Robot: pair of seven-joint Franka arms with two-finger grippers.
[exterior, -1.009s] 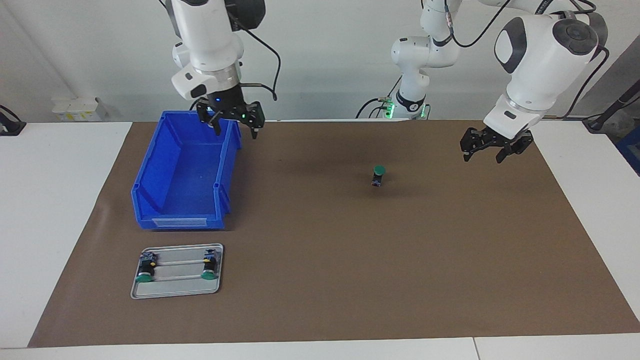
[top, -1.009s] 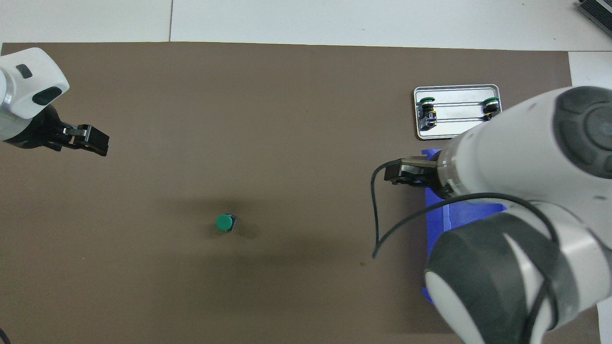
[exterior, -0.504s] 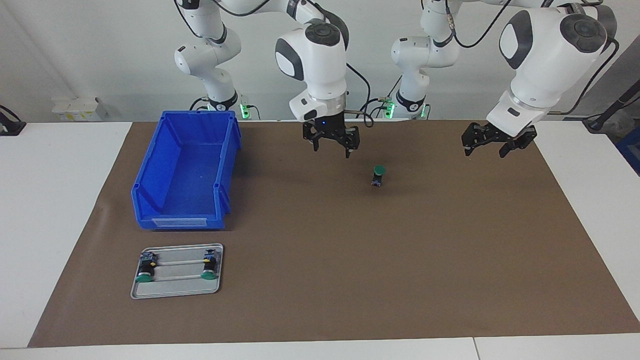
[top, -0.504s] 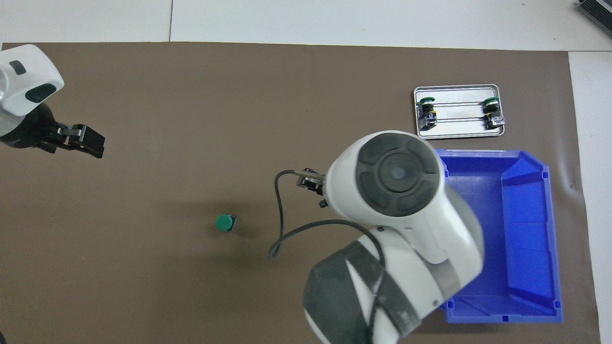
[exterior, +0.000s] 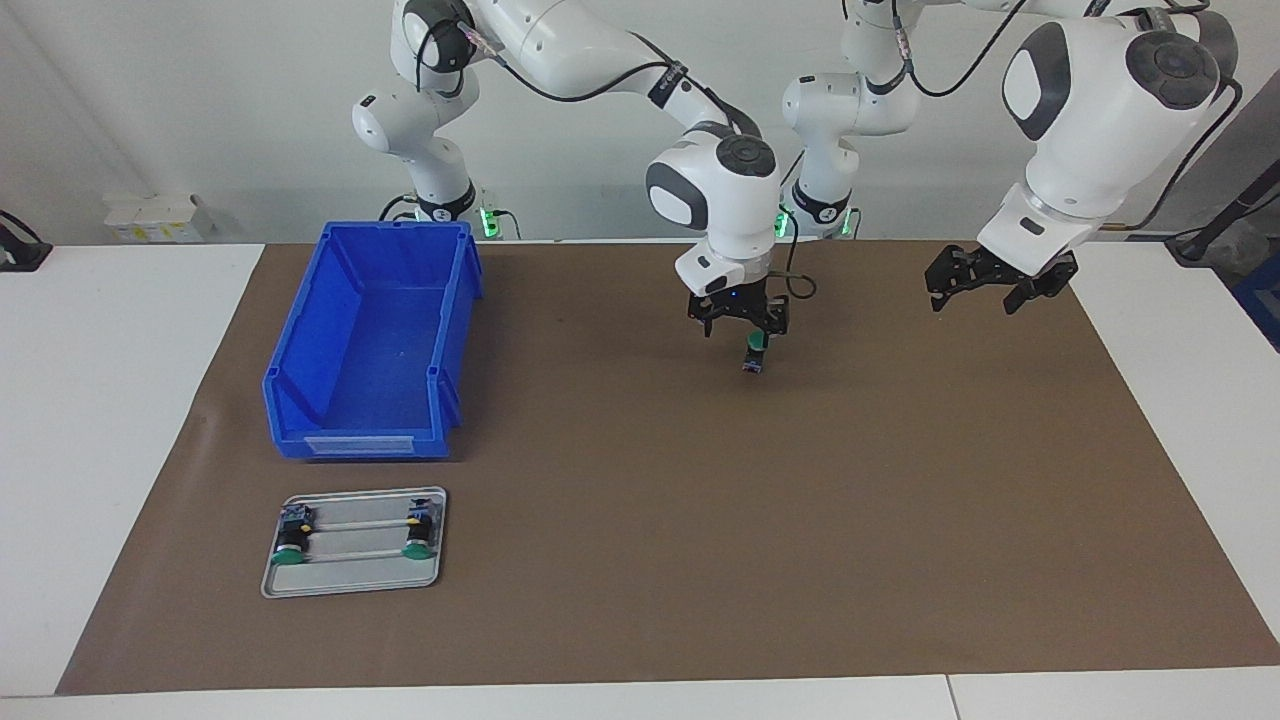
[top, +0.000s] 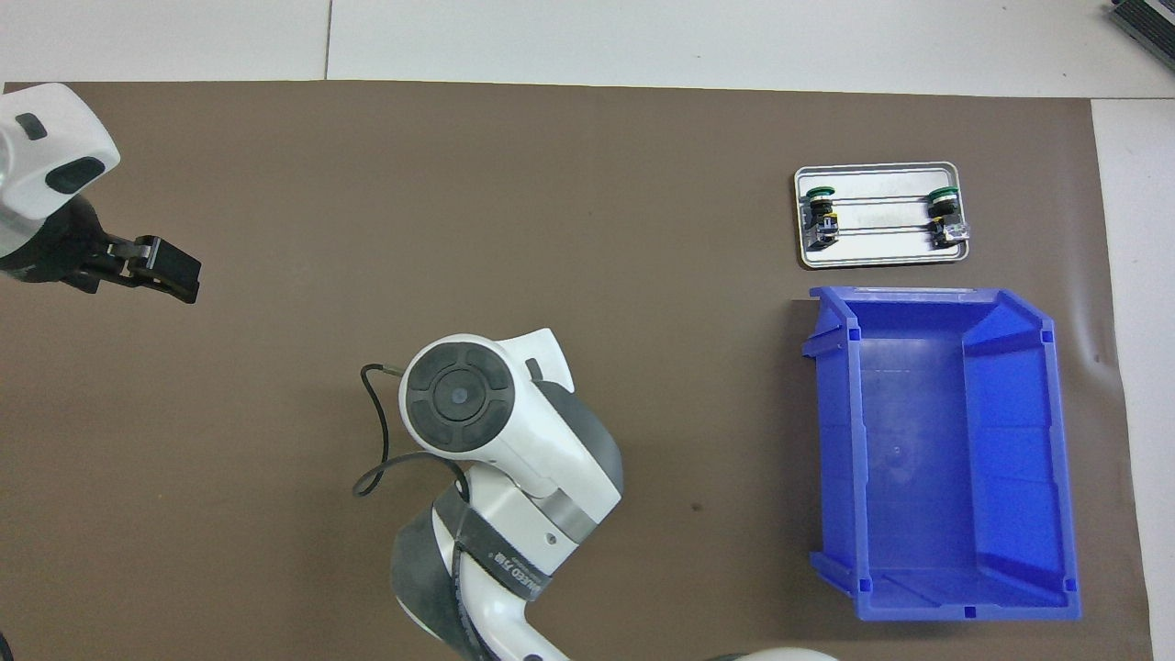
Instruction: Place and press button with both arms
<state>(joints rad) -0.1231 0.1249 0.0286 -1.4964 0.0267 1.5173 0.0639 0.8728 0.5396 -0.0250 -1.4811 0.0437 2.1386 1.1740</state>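
Observation:
The button (exterior: pixel 755 358) stands on the brown mat (exterior: pixel 700 520) with its green cap up, nearer the left arm's base than the right arm's. My right arm reaches across from its base. My right gripper (exterior: pixel 741 330) is open just above the button, with one finger right at the green cap; I cannot tell whether it touches. In the overhead view the right arm's wrist (top: pixel 456 397) hides both the button and this gripper. My left gripper (exterior: pixel 972 300) is open and empty, up over the mat at the left arm's end; it also shows in the overhead view (top: pixel 170 273).
An empty blue bin (exterior: pixel 300 330) stands on the mat at the right arm's end, also in the overhead view (top: pixel 964 606). A small metal tray (exterior: pixel 355 578) with two more green buttons lies farther from the robots than the bin, also in the overhead view (top: pixel 881 250).
My right arm has swung from over the blue bin's edge across the mat and come down over the button. My left gripper has barely moved. The button has not moved.

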